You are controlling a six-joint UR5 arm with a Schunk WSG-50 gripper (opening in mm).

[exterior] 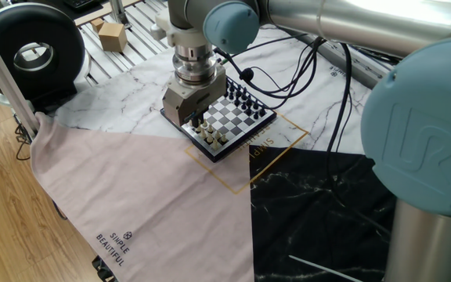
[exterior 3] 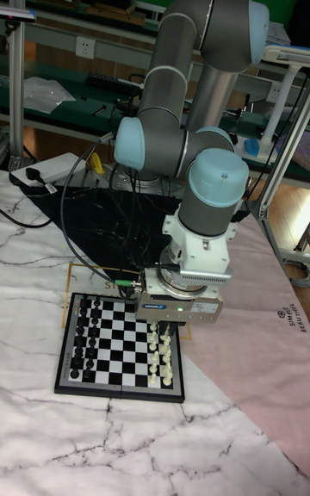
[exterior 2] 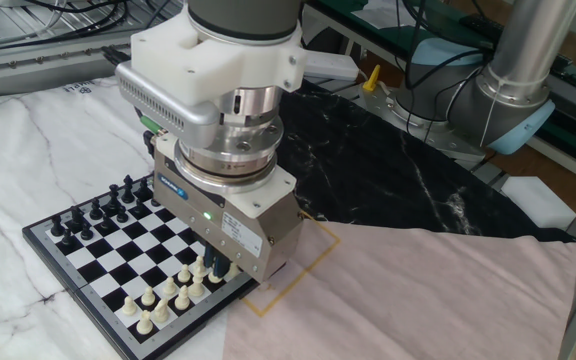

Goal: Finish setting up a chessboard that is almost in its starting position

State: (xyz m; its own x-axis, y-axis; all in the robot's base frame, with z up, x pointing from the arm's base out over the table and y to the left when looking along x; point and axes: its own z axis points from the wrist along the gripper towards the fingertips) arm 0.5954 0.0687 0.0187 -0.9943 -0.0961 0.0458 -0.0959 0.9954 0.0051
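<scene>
Chessboard [exterior 2: 88, 262] sits on the marble worktop [exterior 2: 8, 150], and the end effector [exterior 2: 220, 268] is low over the cream pieces [exterior 2: 163, 295]. I cannot tell if its fingers pinch a piece. I think it is placing one, and must next lift straight up, gently.

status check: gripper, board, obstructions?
Gripper low over cream pieces, jaw state hidden. Chessboard flat on marble cloth, black pieces lined up. Nothing blocking seen.

Chessboard [exterior 2: 88, 290] on marble-print mat [exterior 2: 8, 150], just beside pink cloth [exterior 2: 418, 300]. Black pieces [exterior 2: 98, 208] along one edge of board, cream pieces [exterior 2: 163, 298] along opposite edge, nearest pink cloth. Gripper [exterior 2: 220, 268] low over cream rows at board corner, fingertips among pieces. Dark mat [exterior 2: 388, 170] behind board. Cardboard box [exterior: 111, 35] well apart, beyond marble-print mat.
</scene>
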